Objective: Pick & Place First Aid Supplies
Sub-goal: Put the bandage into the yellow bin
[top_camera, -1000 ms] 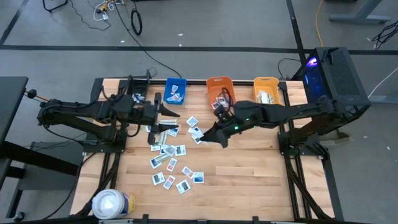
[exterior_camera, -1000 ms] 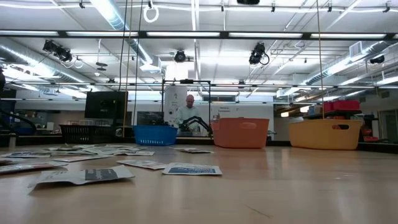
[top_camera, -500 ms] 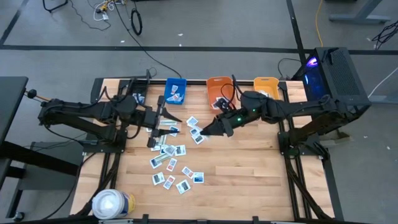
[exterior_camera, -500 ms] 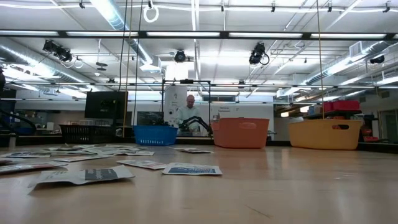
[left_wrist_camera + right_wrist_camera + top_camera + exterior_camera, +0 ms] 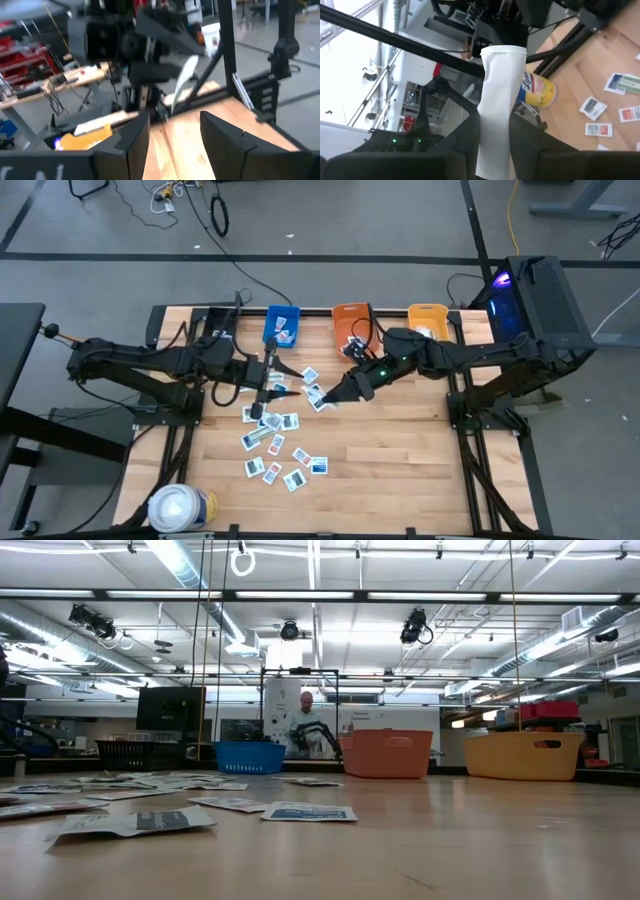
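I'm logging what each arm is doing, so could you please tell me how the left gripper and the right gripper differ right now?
The right gripper has its jaws closed on a long white strip, held upright. The left gripper has its jaws apart with nothing between them. The left gripper is near the blue bin, while the right gripper is nearer the orange bin. Both are over the scattered packets, pointing toward each other.

Along the upper edge of my wooden counter (image 5: 400,450) sit blue (image 5: 282,326), orange (image 5: 350,323) and yellow (image 5: 428,323) bins; a white-lidded canister (image 5: 180,508) stands lower left.
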